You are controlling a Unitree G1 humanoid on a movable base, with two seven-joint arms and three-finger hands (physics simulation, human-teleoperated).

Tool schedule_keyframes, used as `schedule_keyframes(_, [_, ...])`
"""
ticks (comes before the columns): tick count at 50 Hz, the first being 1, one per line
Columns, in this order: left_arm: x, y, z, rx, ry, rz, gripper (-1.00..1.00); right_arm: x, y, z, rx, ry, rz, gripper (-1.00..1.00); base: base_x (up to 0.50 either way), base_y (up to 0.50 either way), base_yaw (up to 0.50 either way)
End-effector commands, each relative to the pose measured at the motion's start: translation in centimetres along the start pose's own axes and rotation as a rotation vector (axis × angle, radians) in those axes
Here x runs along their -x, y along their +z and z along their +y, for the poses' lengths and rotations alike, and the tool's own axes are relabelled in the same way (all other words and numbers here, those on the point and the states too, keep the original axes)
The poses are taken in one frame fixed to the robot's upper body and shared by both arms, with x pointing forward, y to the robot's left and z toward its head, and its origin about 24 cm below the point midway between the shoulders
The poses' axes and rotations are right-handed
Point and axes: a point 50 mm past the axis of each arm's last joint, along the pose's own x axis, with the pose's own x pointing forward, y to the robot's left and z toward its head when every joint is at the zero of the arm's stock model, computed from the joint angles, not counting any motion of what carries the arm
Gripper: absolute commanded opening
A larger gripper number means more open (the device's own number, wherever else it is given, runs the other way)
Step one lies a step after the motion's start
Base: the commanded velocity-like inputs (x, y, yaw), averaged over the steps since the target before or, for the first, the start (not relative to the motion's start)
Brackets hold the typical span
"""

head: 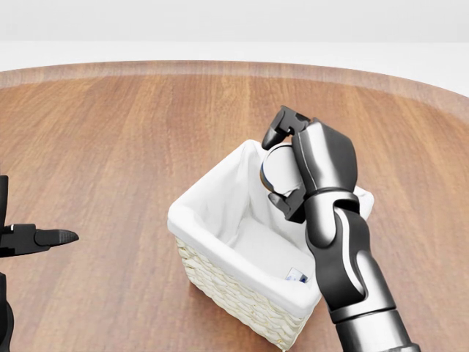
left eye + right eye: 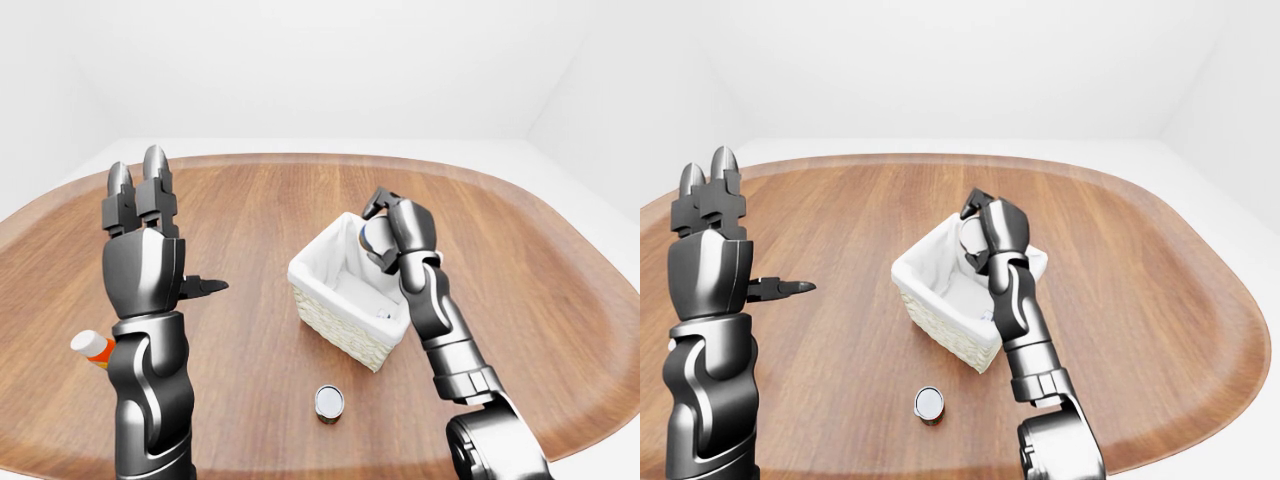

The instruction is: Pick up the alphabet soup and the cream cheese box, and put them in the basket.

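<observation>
While over basket [image 1: 220,192] | right robot hand [image 1: 287,170] clasps alphabet soup [image 1: 278,170] | left robot hand [image 2: 148,215] fingers spread

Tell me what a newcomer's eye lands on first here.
The right hand, fingers closed round the alphabet soup can, poised over the white-lined wicker basket mid-table. Next, the left hand raised open at the left of the left-eye view, and a small can standing below the basket.

Glossy grey-black arms [image 2: 440,320], 3-finger hands
</observation>
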Motion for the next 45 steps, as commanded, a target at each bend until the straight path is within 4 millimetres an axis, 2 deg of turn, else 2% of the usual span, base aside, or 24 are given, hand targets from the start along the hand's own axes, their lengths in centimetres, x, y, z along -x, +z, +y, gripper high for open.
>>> schedule_keyframes(1, [0.0,0.0,0.1,0.000,0.004,0.000,1.00,-0.4,1.0,-0.5,0.070,0.044,-0.048,-1.00,0.00,0.00,0.00])
schedule_keyframes(14, [0.0,-0.1,0.0,0.006,0.007,0.006,1.00,-0.3,1.3,0.0,0.166,0.137,-0.067,-1.00,0.00,0.00,0.00])
schedule_keyframes(26, [0.0,-0.1,0.0,0.006,0.008,0.004,1.00,-0.4,2.2,-0.5,0.224,0.172,-0.094,-1.00,0.00,0.00,0.00])
schedule_keyframes(36, [0.0,-0.1,0.0,0.004,0.006,0.003,1.00,-0.4,1.9,-0.7,0.271,0.191,-0.088,-1.00,0.00,0.00,0.00])
schedule_keyframes(45, [-0.1,-0.1,-0.1,0.005,0.004,0.003,1.00,-0.1,3.6,-1.8,0.279,0.180,-0.135,-1.00,0.00,0.00,0.00])
